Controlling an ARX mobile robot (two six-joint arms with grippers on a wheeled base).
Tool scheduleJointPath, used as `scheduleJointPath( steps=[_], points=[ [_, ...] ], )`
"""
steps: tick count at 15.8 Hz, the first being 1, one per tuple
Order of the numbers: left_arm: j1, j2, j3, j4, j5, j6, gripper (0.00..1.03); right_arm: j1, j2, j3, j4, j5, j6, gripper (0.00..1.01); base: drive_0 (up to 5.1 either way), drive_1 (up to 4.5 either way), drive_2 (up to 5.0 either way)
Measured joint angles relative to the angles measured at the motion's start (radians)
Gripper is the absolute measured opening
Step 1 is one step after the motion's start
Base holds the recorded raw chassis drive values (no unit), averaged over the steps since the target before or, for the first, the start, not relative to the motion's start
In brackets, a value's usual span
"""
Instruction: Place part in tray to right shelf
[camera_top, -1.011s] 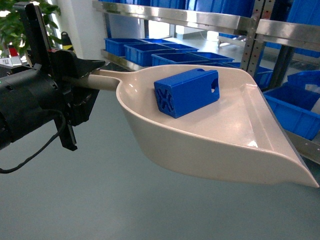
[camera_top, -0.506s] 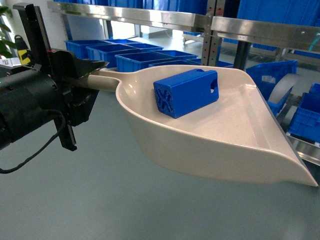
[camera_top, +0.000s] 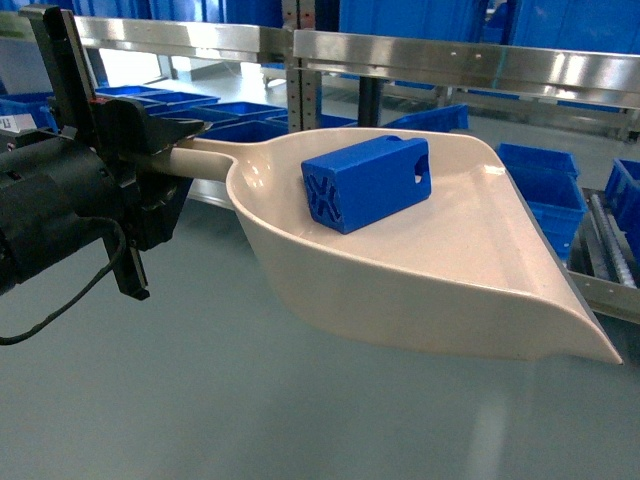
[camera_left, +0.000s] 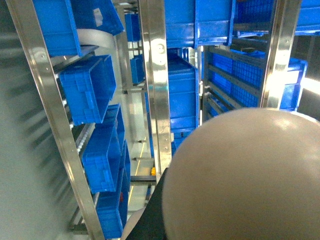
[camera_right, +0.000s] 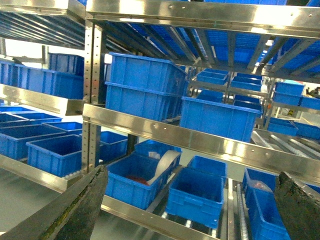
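Though tilted, bright-blue part (camera_top: 367, 184) (X-ribbed end) in beige tray (camera_top: 450, 280)

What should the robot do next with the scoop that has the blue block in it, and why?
Probably keep carrying the tray level toward the right shelf. The part lies loose in the bowl, nothing holding it, so tilting might slide it out. The left end effector grips the handle, and the shelf's roller lane sits just past the tray's lip, not yet under it.
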Motion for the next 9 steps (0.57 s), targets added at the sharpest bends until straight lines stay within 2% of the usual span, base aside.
scheduleJointPath(
  steps=[9],
  points=[
    [0.0,0.0,0.0,0.0,0.0,0.0,0.14,0.0,0.0,0.0,0.0,0.0,0.0,0.98,-1.6,-1.58,-1.6]
  ],
)
